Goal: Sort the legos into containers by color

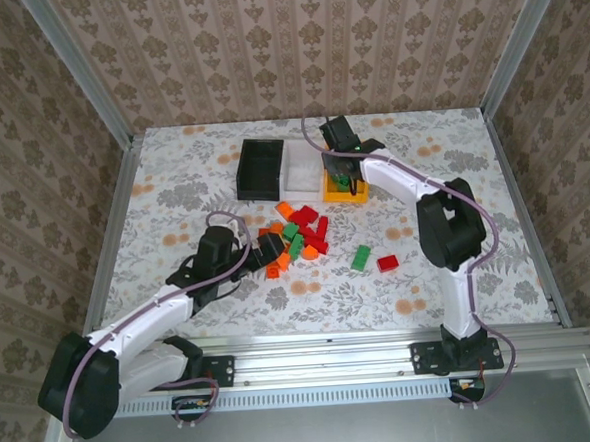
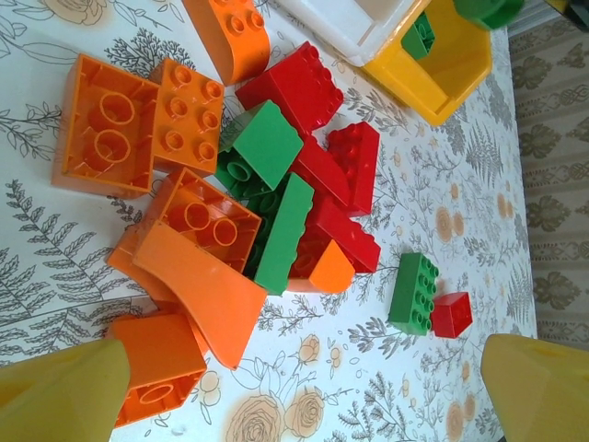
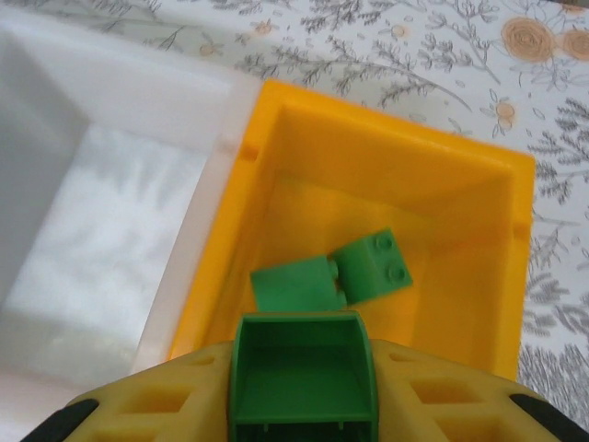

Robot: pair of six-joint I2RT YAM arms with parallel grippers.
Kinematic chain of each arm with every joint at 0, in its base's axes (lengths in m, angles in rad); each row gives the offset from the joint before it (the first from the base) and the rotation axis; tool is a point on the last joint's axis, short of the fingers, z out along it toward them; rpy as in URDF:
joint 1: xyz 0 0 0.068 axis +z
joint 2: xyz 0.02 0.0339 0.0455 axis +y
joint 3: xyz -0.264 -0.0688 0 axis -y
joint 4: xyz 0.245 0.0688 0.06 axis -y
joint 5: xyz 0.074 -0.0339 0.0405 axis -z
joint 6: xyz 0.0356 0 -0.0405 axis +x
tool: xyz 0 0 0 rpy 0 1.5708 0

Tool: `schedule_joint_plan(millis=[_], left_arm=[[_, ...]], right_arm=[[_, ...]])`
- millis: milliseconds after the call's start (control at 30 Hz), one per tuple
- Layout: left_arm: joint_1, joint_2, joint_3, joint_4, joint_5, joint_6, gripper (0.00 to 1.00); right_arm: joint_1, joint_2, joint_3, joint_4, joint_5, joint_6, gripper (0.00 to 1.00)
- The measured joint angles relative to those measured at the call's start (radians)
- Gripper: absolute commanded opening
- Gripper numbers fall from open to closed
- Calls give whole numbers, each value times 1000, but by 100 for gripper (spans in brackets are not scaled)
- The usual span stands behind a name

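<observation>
R pincer (image 1: pixel 350 178) grips green brick (image 3: pixel 302 373) over yellow bin (image 3: pixel 460 184), 2 o'clock of pile (image 1: pixel 296 239); high drop may bounce out. L pincer (image 2: pixel 304 401) wide.

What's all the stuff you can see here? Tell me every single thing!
black bin: one, black, left end of the bin row
white bin: one, white, middle of the row
yellow bin: one, yellow-orange, right end of the row
bricks in the yellow bin: two, green
held brick: one, green, above the yellow bin
pile of bricks: more than ten, red, orange and green, table middle
loose green brick: one, right of the pile
loose red brick: one, beside the loose green brick
table: one, flowery
left fingers: two, yellow, open by the pile
right fingers: two, yellow, gripping the held brick
</observation>
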Motion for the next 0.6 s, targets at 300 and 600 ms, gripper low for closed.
schedule_joint_plan(millis=[300,600], left_arm=[[0,21,38,-17,0,17,100],[0,27,45,-38,0,20,100]], right_arm=[[-45,154,216,-76,-7,-23,51],[-21,-10,16,-84,-13,12,52]])
